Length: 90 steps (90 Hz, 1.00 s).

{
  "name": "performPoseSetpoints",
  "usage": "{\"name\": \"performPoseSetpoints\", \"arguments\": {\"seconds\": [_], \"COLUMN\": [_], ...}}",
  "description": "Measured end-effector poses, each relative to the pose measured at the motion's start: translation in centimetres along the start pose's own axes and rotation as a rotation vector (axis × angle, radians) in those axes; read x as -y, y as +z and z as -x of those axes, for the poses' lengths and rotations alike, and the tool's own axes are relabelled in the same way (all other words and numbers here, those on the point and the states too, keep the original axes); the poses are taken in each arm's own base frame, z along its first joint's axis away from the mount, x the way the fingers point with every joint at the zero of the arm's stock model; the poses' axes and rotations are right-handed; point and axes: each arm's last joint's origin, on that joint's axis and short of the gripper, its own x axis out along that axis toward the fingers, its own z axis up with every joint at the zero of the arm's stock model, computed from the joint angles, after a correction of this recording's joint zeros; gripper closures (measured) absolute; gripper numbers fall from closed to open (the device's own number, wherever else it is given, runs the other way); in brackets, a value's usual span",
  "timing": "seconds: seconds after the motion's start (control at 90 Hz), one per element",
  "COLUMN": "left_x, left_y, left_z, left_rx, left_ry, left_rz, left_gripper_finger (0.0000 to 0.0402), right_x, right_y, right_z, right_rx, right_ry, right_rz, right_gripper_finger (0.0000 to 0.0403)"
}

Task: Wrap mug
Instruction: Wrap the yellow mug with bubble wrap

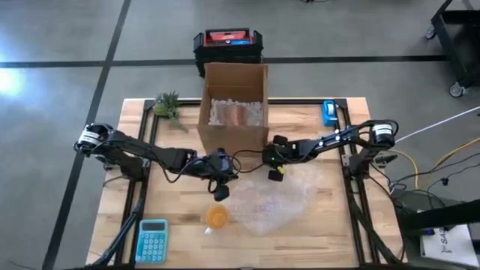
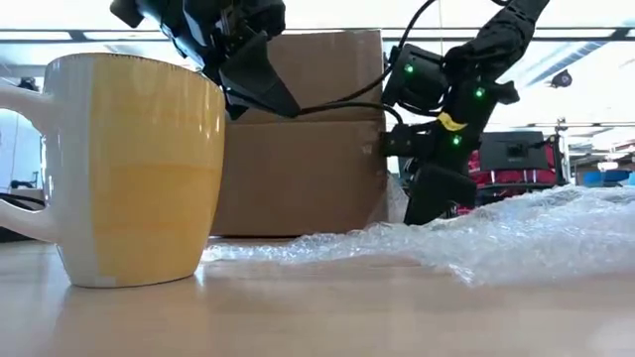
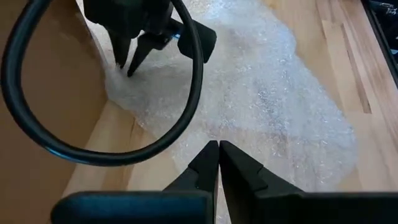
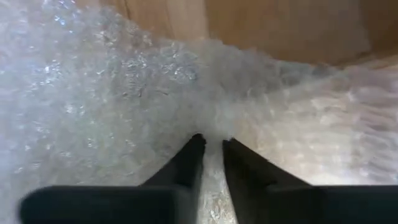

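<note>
Yellow mug (image 1: 217,217) beside bubble wrap (image 1: 276,196), right claw (image 1: 273,175) slightly open at wrap, left claw (image 1: 220,192) pressed together.

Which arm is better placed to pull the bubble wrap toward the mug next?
Probably the right: its tool is down at the bubble wrap edge, while the left tool hangs raised, shut, above the wrap.

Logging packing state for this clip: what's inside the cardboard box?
The cardboard box stands open-topped; the high view shows crumpled bubble wrap inside, pale with a pinkish patch. Anything beneath that wrap is covered and cannot be seen.
</note>
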Motion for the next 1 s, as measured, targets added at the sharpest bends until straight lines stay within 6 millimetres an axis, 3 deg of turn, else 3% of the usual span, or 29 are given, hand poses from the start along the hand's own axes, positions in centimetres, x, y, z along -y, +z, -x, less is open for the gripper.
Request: {"name": "performPoseSetpoints", "arguments": {"seconds": [0.289, 0.578, 0.789, 1.0], "left_x": [0.0, 0.0, 0.0, 0.5], "left_y": [0.0, 0.0, 0.1, 0.8], "left_z": [0.0, 0.0, 0.0, 0.1], "left_rx": [-0.001, 0.001, 0.009, 0.073], "left_ry": [0.000, 0.000, -0.003, -0.086], "left_rz": [0.000, 0.000, 0.001, 0.028], "left_gripper_finger": [0.0402, 0.0402, 0.0402, 0.0402], "right_x": [0.5, 0.4, -2.1, -5.2], "right_y": [1.0, 3.6, 5.1, 5.4], "right_z": [2.3, 8.7, 14.2, 17.4], "right_rx": [-0.028, -0.031, 0.074, 0.165], "right_ry": [-0.001, 0.059, 0.159, 0.219], "right_rz": [0.017, -0.007, -0.010, 0.041], "right_gripper_finger": [0.0399, 0.0402, 0.0403, 0.0403]}}
